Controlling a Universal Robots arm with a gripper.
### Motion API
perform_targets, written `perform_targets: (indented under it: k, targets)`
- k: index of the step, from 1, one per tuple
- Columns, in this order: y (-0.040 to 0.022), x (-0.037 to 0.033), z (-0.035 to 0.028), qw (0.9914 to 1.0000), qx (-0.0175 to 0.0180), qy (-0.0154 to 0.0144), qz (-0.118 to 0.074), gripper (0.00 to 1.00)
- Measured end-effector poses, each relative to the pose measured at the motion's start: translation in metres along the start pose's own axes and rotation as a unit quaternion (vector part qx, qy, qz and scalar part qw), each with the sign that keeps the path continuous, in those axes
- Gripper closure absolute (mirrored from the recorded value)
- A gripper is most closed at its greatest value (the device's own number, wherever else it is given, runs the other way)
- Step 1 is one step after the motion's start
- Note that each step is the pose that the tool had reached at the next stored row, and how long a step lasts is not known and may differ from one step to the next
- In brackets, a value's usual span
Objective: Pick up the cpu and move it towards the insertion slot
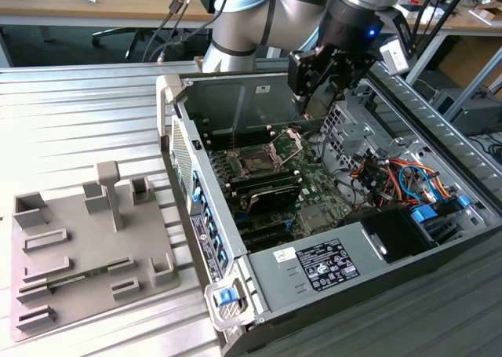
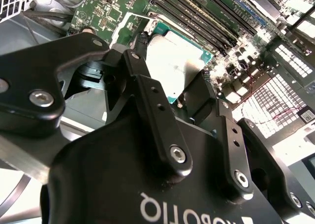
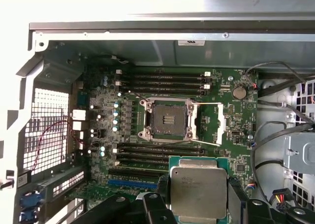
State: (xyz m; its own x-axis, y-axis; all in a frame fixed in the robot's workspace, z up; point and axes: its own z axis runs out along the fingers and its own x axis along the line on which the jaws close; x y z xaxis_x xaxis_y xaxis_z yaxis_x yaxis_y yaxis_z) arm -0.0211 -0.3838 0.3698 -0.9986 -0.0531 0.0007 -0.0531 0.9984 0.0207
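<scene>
The cpu [image 3: 198, 190] is a flat square chip with a pale silver top on a green edge, and it is held level between my fingers [image 3: 235, 192]. My gripper [image 3: 198, 194] is shut on it, gripping two opposite edges. In the second wrist view, the cpu [image 2: 178, 56] shows past the black fingers [image 2: 150, 98]. The insertion slot [image 3: 168, 118] is a square socket with a dark centre, its silver bracket [image 3: 220, 123] swung open beside it. In the exterior view my gripper [image 1: 311, 100] hangs above the open computer case, up and to the exterior view's right of the insertion slot [image 1: 257, 162].
Long black memory slots [image 3: 162, 81] flank the socket on the green motherboard. The case walls [image 1: 235, 90] surround the board, with cables and a drive cage [image 1: 392, 169] at the exterior view's right. A grey fixture tray [image 1: 86, 247] lies on the ribbed metal table beside the case.
</scene>
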Motion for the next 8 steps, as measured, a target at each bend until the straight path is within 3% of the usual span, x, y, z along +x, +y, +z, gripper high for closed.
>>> perform_targets:
  k: [8]
  targets:
    - [-0.0001, 0.0000, 0.0020, 1.00000, 0.0000, 0.0000, 0.000, 0.45]
